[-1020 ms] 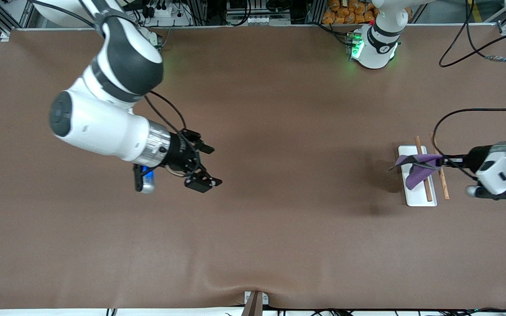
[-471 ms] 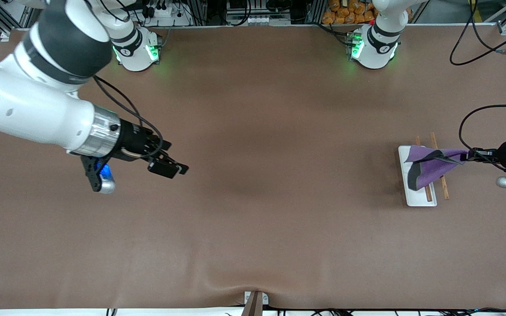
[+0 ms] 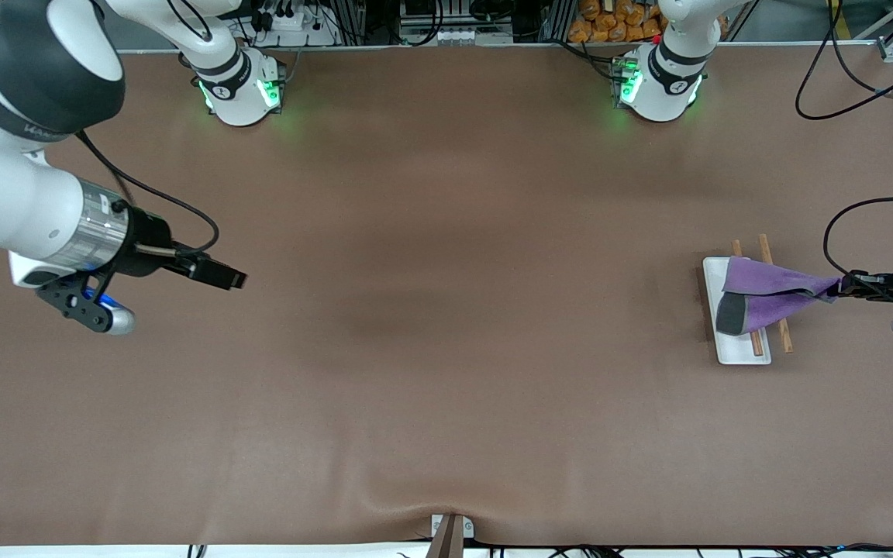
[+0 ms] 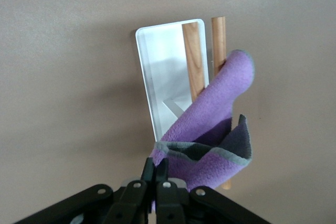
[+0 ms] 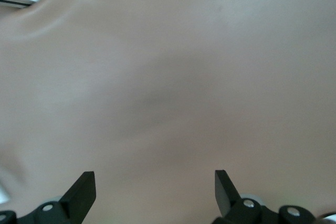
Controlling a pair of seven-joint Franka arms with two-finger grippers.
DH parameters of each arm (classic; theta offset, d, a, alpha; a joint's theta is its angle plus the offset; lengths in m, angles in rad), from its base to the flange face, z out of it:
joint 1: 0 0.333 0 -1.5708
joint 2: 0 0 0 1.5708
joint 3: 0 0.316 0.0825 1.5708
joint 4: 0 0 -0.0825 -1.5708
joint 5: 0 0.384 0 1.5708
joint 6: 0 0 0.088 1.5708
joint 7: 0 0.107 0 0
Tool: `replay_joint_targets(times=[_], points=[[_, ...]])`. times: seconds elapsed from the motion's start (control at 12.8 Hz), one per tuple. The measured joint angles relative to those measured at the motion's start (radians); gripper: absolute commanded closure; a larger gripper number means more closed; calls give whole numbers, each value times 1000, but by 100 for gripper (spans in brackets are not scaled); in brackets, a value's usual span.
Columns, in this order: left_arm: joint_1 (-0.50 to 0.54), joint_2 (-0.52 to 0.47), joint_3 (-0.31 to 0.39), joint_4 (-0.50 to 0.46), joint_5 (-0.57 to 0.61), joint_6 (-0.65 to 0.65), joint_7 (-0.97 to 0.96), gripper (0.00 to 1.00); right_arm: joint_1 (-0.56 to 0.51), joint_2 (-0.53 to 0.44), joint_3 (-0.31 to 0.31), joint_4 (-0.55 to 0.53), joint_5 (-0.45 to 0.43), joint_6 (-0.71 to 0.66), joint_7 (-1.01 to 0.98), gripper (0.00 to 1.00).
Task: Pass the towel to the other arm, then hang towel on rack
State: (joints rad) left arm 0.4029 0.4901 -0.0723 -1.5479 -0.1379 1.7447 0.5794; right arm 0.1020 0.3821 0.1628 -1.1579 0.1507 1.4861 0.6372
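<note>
You're looking down on a wide brown table mat (image 3: 446,310), slightly rippled near your front edge. Along the table's top edge run aluminium frame rails (image 3: 446,35), black cables (image 3: 842,70) and a heap of orange objects (image 3: 609,19).

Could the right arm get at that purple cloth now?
Probably not easily. The right pincer hangs open over bare table at the right arm's end, while the small purple cloth drapes over the wooden-rod rack at the left arm's end, gripped by the left pincer.

Left tool (image 3: 842,288) pinched tight; right tool (image 3: 231,277) spread wide, aloft.
</note>
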Motion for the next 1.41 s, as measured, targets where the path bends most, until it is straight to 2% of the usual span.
replay_joint_targets(times=[0.16,0.31,0.71,1.02,1.25,1.41], points=[[1,2,-1,2,0,8,1,0,1,-14,4,0,-110,-7,-101,0],[4,2,-1,14,0,13,4,0,-1,-24,1,0,-176,-8,-198,0],[1,-19,-15,94,0,13,5,0,-83,-77,-8,1,-194,-58,-368,0],[-4,-69,-52,108,0,-8,-10,0,-161,-97,-9,-28,-193,-75,-470,0],[-62,-148,-83,111,0,-70,-198,0,-183,-101,-9,-71,-193,-61,-522,0],[-121,-200,-85,111,0,-108,-332,0,-212,-134,-8,-148,-179,-3,-571,0]])
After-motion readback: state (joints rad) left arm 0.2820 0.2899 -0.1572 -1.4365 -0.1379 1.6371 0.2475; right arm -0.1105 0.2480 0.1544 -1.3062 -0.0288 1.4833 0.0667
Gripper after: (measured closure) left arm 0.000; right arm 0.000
